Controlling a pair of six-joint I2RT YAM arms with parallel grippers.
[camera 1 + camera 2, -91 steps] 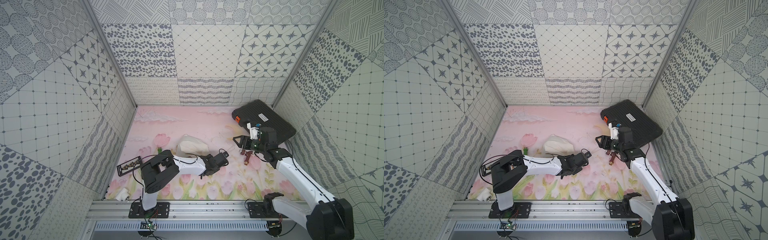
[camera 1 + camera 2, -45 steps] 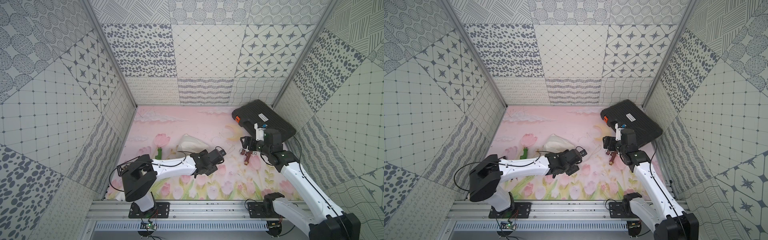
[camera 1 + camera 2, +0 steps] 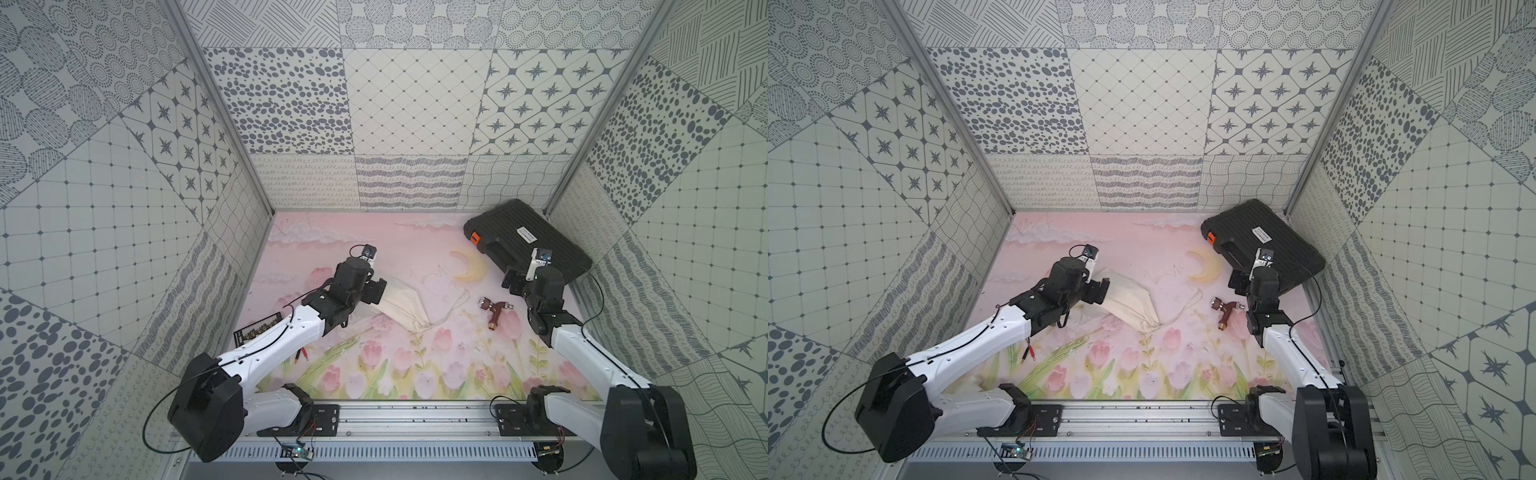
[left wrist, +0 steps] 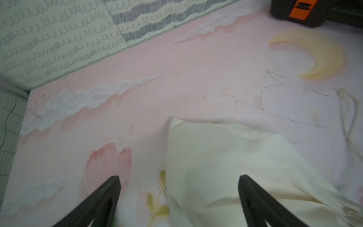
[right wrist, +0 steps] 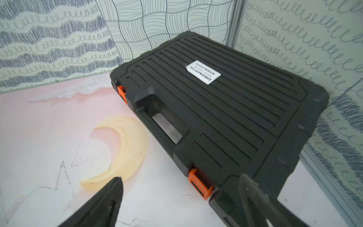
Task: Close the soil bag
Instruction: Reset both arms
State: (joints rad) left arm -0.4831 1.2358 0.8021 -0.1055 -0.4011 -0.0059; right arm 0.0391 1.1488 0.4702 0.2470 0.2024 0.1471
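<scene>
Pink matting printed with tulips and clouds covers the bench (image 3: 374, 241), which is boxed in by grey-and-white patterned walls. At the centre-left, the left hand (image 4: 179, 178) is released, with its dark fingers (image 4: 110, 188) spread wide. One finger stands over bare mat and the other over the cloth of the soil bag (image 4: 225, 167), and whether that finger touches the cloth cannot be told. In both top views this hand (image 3: 376, 291) (image 3: 1100, 289) sits at the bag's broad end, with its white arm reaching in low and diagonally from the front rail. The soil bag (image 3: 401, 305) (image 3: 1129, 301) is a soft cream-white pouch lying flat near the middle of the bench. It narrows toward a puckered neck that points to the front right. The thin white cords (image 3: 451, 309) (image 3: 1183, 309) trail loosely from the neck out to the right across the mat. Well apart on the right side, the right hand (image 5: 180, 177) is also released and empty. Its fingers are parted above the front edge of the black ribbed case (image 5: 216, 110) beside an orange latch (image 5: 200, 185), with its arm rising along the right wall (image 3: 511, 282). A small copper-coloured tap fitting (image 3: 494, 311) lies between the cords and that arm. The case (image 3: 528, 241) fills the far right corner.
</scene>
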